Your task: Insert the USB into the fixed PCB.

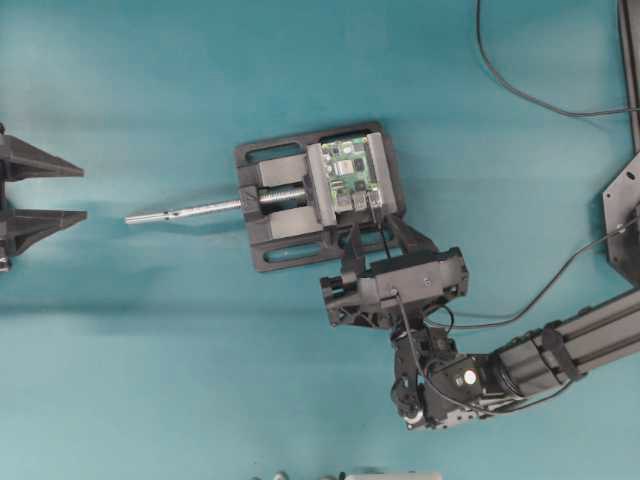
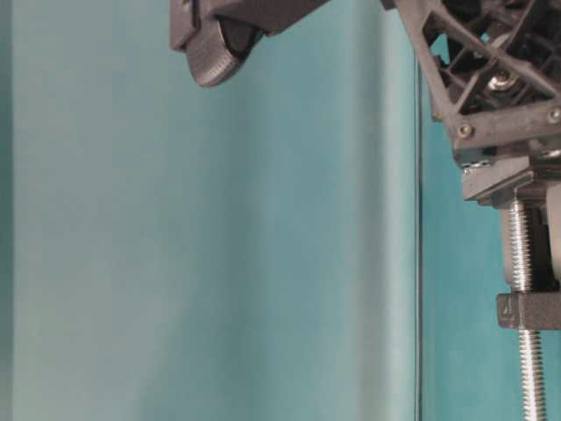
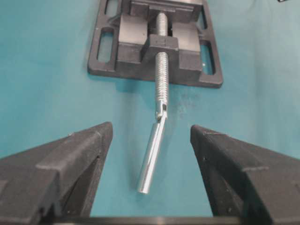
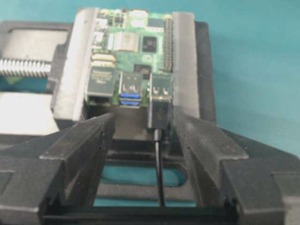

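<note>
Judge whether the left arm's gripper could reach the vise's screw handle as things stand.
Probably yes. The left gripper is open, facing the metal handle, which lies on bare table just ahead of its fingers. Nothing stands between them; the right gripper works at the vise's far end.

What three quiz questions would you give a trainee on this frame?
1. True or false: the right hand is shut on the USB.
2. What holds the fixed PCB? A. vise B. tape C. clips
3. Fill in: the open left hand faces the vise's ___.

Key:
1. False; its fingers stand open either side of the plug.
2. A.
3. screw rod.
</note>
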`<act>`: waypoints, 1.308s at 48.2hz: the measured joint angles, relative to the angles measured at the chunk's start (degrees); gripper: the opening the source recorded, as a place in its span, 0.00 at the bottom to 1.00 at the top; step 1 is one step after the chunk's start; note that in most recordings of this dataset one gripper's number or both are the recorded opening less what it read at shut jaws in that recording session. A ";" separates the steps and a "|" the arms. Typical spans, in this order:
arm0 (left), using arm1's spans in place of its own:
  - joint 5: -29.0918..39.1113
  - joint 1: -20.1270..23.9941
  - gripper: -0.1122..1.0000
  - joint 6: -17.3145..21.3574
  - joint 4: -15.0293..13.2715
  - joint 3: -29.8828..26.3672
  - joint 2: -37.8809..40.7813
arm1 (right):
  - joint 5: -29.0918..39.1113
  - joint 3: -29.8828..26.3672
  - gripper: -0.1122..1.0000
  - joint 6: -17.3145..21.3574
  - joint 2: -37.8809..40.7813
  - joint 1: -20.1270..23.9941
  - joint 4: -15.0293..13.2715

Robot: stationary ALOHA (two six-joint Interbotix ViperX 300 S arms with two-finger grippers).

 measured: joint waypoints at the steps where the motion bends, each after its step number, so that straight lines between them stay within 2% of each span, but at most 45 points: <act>1: 0.00 0.00 0.85 0.00 0.00 0.09 -0.09 | 0.00 0.09 0.67 -0.18 -0.18 0.09 0.00; 6: 0.00 0.00 0.85 -0.09 0.00 0.00 -0.09 | 0.00 1.05 0.67 -1.32 -1.49 0.44 0.00; 14: 0.00 0.00 0.85 -0.09 0.00 0.09 -0.09 | 0.00 4.48 0.68 -5.45 -6.33 0.88 0.00; 20: 0.00 0.00 0.85 0.00 0.00 0.09 -0.09 | 1.14 8.26 0.68 -5.89 -10.81 0.97 -0.09; 25: 0.00 0.00 0.85 -0.09 -0.09 0.00 0.00 | 4.22 12.66 0.68 -6.15 -14.94 0.88 -1.14; 30: 0.00 0.00 0.85 0.00 -0.09 0.09 -0.09 | 8.88 17.84 0.68 -5.89 -20.04 0.88 -3.78; 39: 0.00 0.00 0.85 0.00 -0.09 0.00 -0.09 | 21.36 31.55 0.68 -3.87 -33.57 0.70 -12.04; 44: 0.00 0.00 0.85 0.00 -0.09 0.09 -0.09 | 28.83 38.23 0.68 -2.81 -41.66 -1.32 -17.49; 48: 0.00 0.00 0.85 -0.09 0.00 0.09 -0.09 | 35.68 42.63 0.68 -3.25 -48.08 -5.01 -22.68; 55: 0.00 0.00 0.85 0.00 0.00 0.00 -0.09 | 51.06 50.54 0.68 -4.13 -58.01 -15.03 -34.28; 63: 0.00 0.00 0.85 -0.09 0.00 0.09 -0.09 | 62.40 56.34 0.67 -4.13 -67.59 -24.70 -45.88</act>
